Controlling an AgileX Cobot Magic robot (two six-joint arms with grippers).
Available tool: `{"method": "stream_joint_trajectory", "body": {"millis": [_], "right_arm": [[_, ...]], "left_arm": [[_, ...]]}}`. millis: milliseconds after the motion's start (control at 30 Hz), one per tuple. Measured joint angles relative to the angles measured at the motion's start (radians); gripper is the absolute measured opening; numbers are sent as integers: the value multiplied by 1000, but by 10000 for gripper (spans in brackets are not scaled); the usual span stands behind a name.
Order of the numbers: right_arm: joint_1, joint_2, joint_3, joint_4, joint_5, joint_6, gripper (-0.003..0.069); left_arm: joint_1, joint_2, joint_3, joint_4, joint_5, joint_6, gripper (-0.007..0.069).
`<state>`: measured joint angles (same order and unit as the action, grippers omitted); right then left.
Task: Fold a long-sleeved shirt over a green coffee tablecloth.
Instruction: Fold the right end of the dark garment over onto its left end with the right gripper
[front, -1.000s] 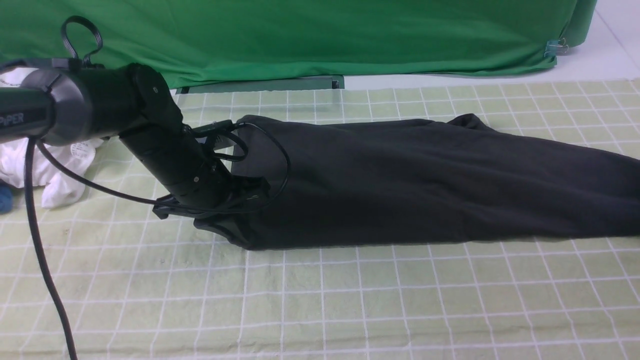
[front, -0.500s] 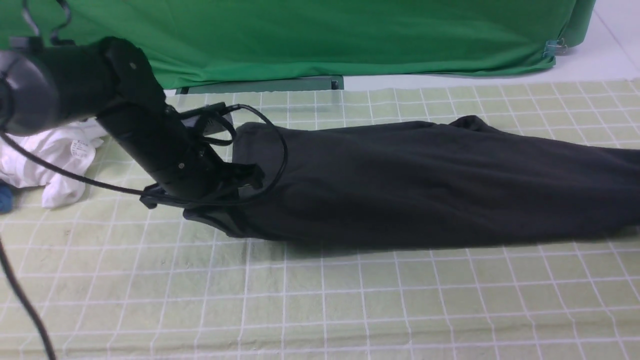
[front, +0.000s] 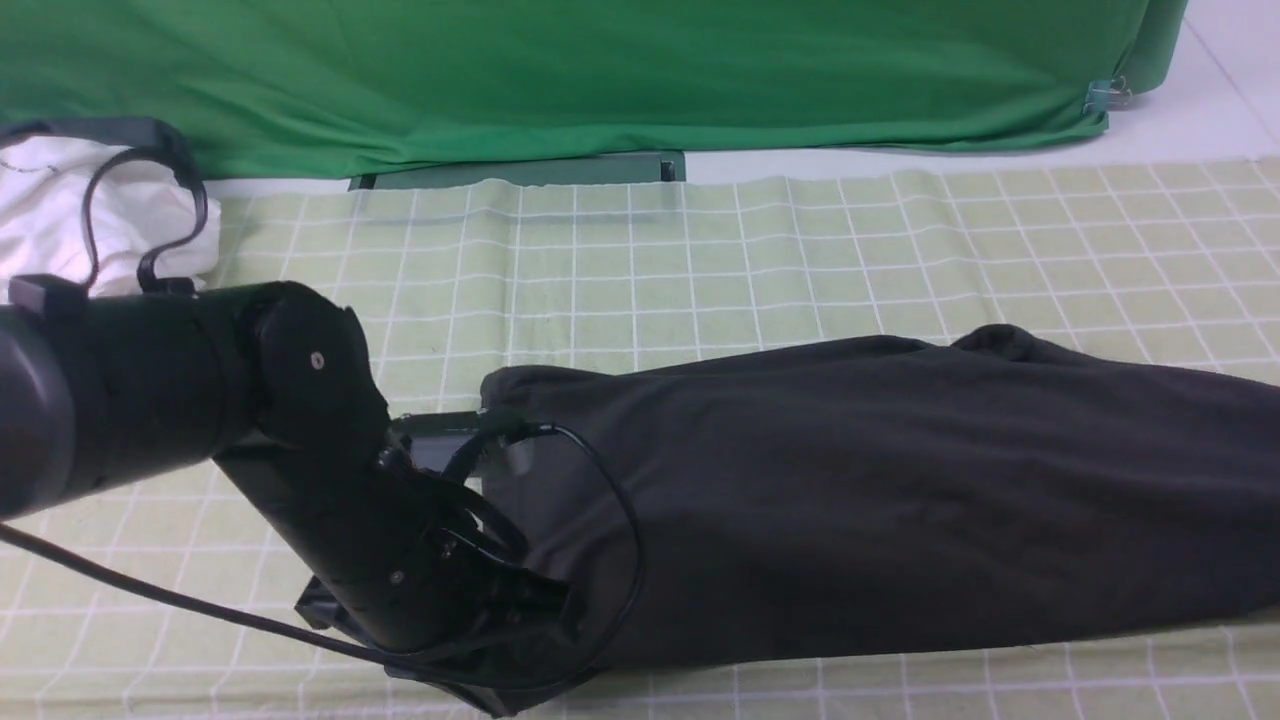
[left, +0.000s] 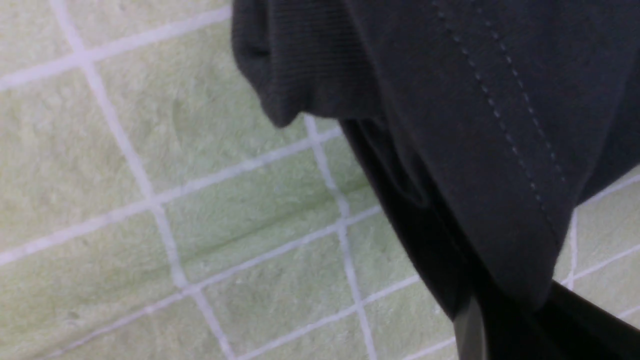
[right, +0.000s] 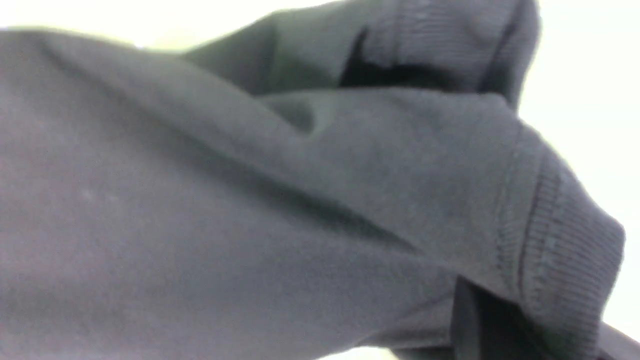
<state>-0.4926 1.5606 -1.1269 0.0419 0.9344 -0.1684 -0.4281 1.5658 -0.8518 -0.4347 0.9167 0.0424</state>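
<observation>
1. Right now, the shirt (front: 880, 480) lies as a long band on the tablecloth (front: 700, 260). In the front view it runs from about 7 o'clock out past the 3 o'clock edge.
2. Your left gripper (left: 500, 320) is clamped tight on the shirt's stitched hem at the 7 o'clock end. Its wrist view shows the hem draped over the jaw, close above the grid.
3. Your right gripper (right: 475, 325) is out of the front view, off toward 3 o'clock. Its wrist view shows it pinched narrow on a bunched, ribbed edge of the shirt.
4. The step in hand looks like carrying both ends together to set up the next fold. Move both arms at one pace so the band is neither stretched nor slack.
5. Raise the ends enough that the middle clears the tablecloth. Otherwise it will likely drag and rumple the cloth under it.
6. Mind the cable (front: 620, 500) looping over the shirt by your left wrist, since it could catch a fold.
7. Steer clear of the white garment (front: 60, 210) at 10 o'clock.
</observation>
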Motion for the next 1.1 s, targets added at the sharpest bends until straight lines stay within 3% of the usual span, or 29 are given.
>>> {"method": "stream_joint_trajectory", "body": {"millis": [267,500,533,600,700,867,1100], "right_arm": [[57,-89,-12,38,32,1,20],[296,-138,-152,109,128,42,20],[303,-138,-160,122,130,44,20],[411,-139,-198,216,128,51,20],[539,-139,-214,297,88,54,20],[792,-91,-218,378,-5,101,20],[1057,55,-218,395,-198,180,20]], "left_arm": [[-11,-5,0,56,-26,-18,74],[-11,-6,-85,281,52,-127,331],[-11,-6,-90,281,52,-129,339],[-11,-6,-150,374,109,-143,433],[4,-8,-211,420,119,-144,489],[114,-8,-306,386,77,-126,503],[279,-8,-342,245,65,-49,447]]}}
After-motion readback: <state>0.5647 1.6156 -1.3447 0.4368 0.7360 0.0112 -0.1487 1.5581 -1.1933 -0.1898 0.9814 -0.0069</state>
